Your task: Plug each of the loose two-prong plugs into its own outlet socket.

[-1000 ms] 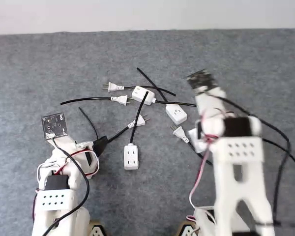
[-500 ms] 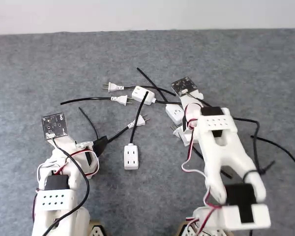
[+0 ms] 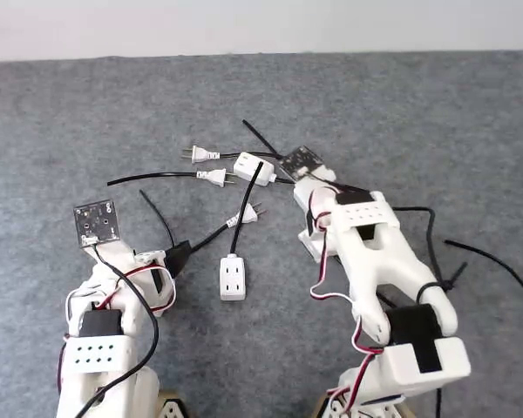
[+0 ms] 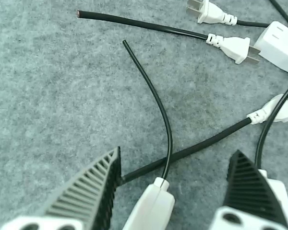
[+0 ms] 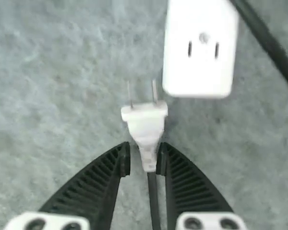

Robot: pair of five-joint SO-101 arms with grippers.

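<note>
My right tool point(image 5: 144, 146) seems partly open around the white plug point(image 5: 145, 117) below the upper-right outlet socket point(image 5: 200, 48); my left tool point(image 4: 176, 154) is released.

The left arm point(image 3: 105, 340) sits folded low by the near-left corner of the table point(image 3: 61, 104), with its wrist turned toward the middle. The left gripper point(image 4: 176, 153) hangs just above the surface with its jaws spread wide. The right arm point(image 3: 379, 261) stretches from the near edge toward the table's middle, leaning left, its wrist bent down. The right gripper point(image 5: 143, 160) points down at the surface, and its fingers point(image 5: 182, 187) are slightly open around the neck of a plug point(image 5: 144, 120).
</note>
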